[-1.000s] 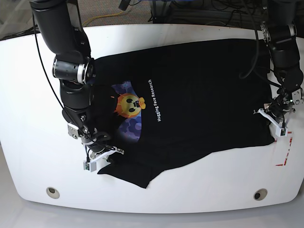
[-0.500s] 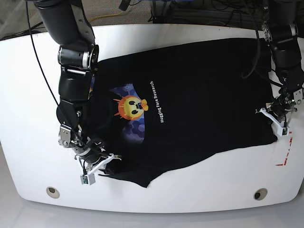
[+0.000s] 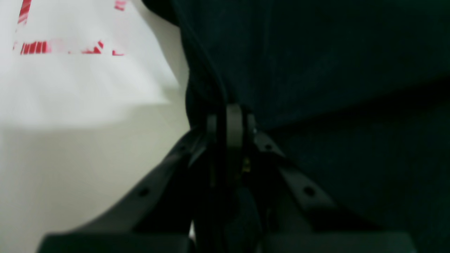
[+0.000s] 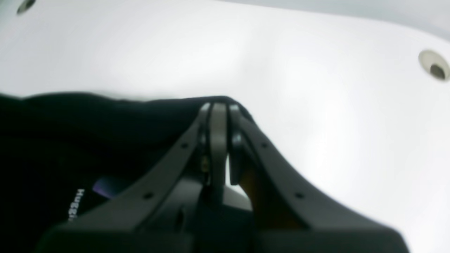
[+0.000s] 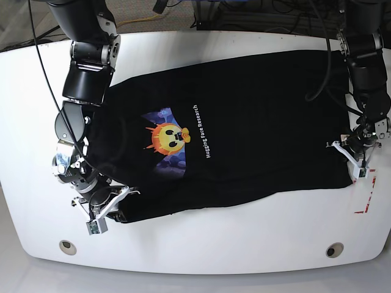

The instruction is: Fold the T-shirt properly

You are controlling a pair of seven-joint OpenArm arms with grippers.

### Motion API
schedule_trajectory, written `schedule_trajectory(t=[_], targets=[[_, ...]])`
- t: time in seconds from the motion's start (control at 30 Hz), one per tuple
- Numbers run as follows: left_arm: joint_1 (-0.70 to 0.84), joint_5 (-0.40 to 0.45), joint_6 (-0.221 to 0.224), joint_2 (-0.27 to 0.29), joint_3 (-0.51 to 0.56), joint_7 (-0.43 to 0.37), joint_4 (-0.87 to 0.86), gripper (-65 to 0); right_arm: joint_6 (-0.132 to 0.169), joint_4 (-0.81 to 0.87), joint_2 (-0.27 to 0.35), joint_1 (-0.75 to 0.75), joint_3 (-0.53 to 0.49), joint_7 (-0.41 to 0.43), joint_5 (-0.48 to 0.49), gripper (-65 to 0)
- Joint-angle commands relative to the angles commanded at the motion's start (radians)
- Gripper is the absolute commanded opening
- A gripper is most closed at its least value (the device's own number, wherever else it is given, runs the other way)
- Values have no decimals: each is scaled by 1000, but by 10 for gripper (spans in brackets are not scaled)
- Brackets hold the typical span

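Your T-shirt (image 5: 244,122) is lying spread across the white table (image 5: 201,238), black fabric with an orange emblem (image 5: 169,137) and a line of white lettering (image 5: 203,130) facing up. It is not plain, as the base view shows. Your right gripper (image 5: 107,206) is sitting at the shirt's near corner on that view's left side, and in its wrist view the fingers (image 4: 218,119) are standing pressed together with a peak of black cloth pinched at their tips. Your left gripper (image 5: 355,157) is resting at the opposite edge of the shirt, near a red-marked label (image 5: 364,196) on the table. Its wrist view is dim and blurred, yet the fingers (image 3: 233,121) are looking closed on the shirt's edge there.
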Motion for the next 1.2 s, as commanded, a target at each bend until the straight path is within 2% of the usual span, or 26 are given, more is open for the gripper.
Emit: schedule_trajectory(t=[0.07,0.2,0.33,0.5,0.6,0.7,0.77,0.87,0.93,1.03,1.1,1.2], targets=[[-3,0,0,0,0,2,26,-650,35,-3,5,8,5,0,0,-650],[-3,0,3,0,-2,20,144,-650,51,-2,5,41,2,-5,0,-650],[-21,0,3,5,-35,120,296,-650,52,-3,6,87,0,-18,0,-650],[-83,0,3,5,-80,249,439,-650,57,-5,41,163,-2,-40,0,-650],[-120,-3,2,6,-83,318,512,-650,94,-5,41,212,-2,-55,0,-650],[-123,-3,2,2,-91,356,608,-650,110,-3,43,262,-2,-95,-6,-650],[-133,-3,2,0,-133,376,694,-650,124,-3,44,305,-2,-121,-9,-650],[-206,0,2,-2,-187,446,778,-650,147,-3,66,391,-2,-147,-9,-650],[-278,0,2,-2,-192,482,799,-650,150,-6,75,462,-3,-169,-9,-650],[-373,0,2,-23,-193,489,809,-650,150,-6,94,565,-41,-192,-9,-650],[-454,-2,2,-51,-189,499,807,-650,150,-6,121,655,-120,-195,-6,-650],[-565,0,2,-55,-187,502,801,-650,150,-6,152,753,-196,-196,0,-650]])
